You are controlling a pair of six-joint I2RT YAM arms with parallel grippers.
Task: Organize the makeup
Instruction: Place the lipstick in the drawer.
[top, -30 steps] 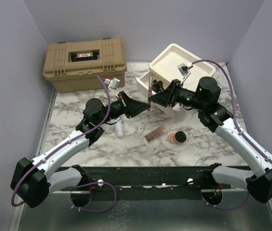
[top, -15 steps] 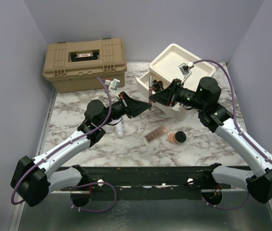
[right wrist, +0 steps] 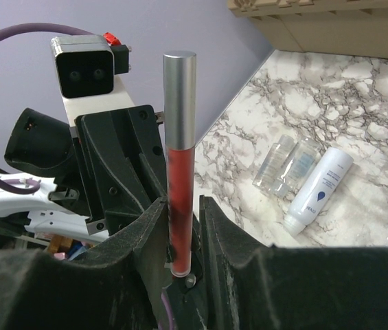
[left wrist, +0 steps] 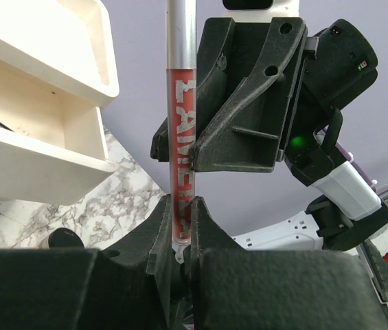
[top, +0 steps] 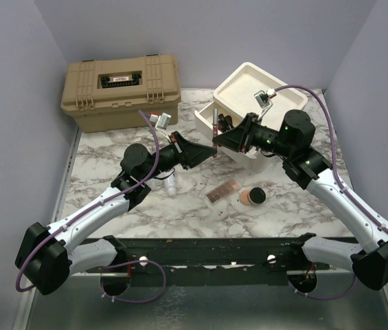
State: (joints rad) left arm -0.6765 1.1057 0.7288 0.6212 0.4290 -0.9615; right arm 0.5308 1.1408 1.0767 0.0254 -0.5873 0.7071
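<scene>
The left pincer [left wrist: 180,213] is right beside the right pincer [right wrist: 182,220]. The tube [left wrist: 180,124] is pinched in the left and sits between the right's fingers [right wrist: 224,237]; squeezed there or not cannot be told. It should be let go only once the right is tight.

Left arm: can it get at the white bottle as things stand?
Probably not yet. The left pincer is shut on the red tube, up off the table. The bottle lies uncovered on the table, so likely yes once the tube is released.
</scene>
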